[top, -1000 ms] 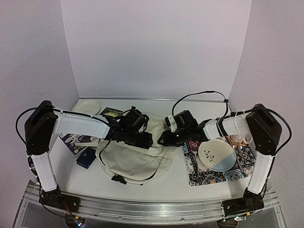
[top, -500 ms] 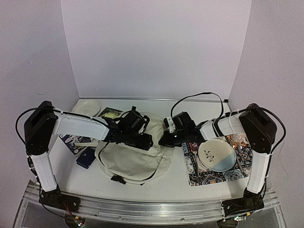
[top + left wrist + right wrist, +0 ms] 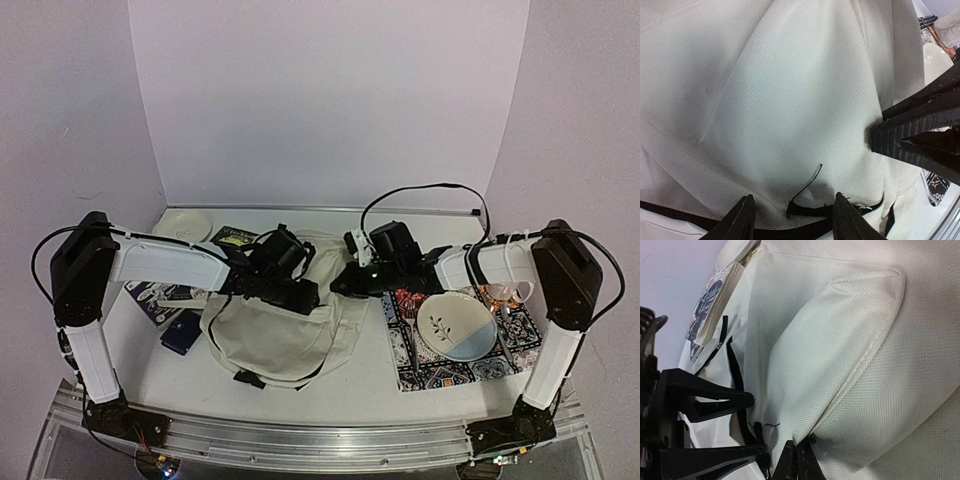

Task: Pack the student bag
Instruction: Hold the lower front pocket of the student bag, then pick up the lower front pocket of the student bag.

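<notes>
The student bag, a big cream fabric backpack, lies crumpled mid-table and fills both wrist views. My left gripper is open over the bag's upper edge. Its fingertips straddle a black strap end with a loose thread and hold nothing. My right gripper faces it from the right, shut on a fold of the bag's fabric beside a seam. The right gripper's fingers show in the left wrist view. The left gripper's fingers show in the right wrist view.
A white plate and a dark-covered book lie behind the bag. A booklet and a navy case sit to its left. At right, a patterned mat carries a plate. Walls close three sides.
My right gripper has closed on the bag's fabric and drawn it slightly back and left. My left gripper's jaws have narrowed a little; its arm has barely moved.
</notes>
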### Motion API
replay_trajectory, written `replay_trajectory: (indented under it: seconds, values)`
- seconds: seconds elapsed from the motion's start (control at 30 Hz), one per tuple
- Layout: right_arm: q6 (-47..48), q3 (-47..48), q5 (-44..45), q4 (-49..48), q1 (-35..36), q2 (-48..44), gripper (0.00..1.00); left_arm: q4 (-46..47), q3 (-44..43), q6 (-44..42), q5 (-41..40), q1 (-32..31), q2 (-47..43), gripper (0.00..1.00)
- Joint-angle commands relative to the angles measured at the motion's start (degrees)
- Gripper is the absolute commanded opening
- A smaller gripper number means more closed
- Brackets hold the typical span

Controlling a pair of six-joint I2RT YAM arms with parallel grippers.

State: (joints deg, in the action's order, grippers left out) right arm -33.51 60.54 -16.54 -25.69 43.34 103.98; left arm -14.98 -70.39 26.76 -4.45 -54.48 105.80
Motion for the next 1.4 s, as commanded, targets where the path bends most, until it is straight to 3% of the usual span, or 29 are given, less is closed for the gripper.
replay_trajectory:
  seconds: [0.0,0.2,0.37,0.73,1.07,1.37]
  values:
    - [1.6,0.0,-0.8,-4.9,0.4,-4.2,0.00,-0.7,2.9,1.8,2.2,-0.1,-2.3,0.52]
    - [3.4,0.0,-1.5,-5.1,0.3,-5.2,0.00,0.2,6.0,2.7,2.2,-1.0,-4.8,0.56]
    - [3.9,-0.1,-2.3,-5.6,0.4,-5.1,0.00,1.1,2.9,2.6,2.5,-0.7,-4.6,0.58]
    - [4.0,-0.6,-2.3,-6.4,0.4,-5.1,0.00,9.6,2.4,7.9,11.0,1.2,-2.0,0.45]
    - [3.7,-0.4,-2.4,-7.0,0.4,-5.0,0.00,17.3,5.2,13.8,18.0,2.0,-1.0,0.42]
    - [3.6,-0.8,-2.4,-7.1,0.4,-5.0,0.00,18.5,6.8,16.2,16.1,2.9,-1.5,0.42]
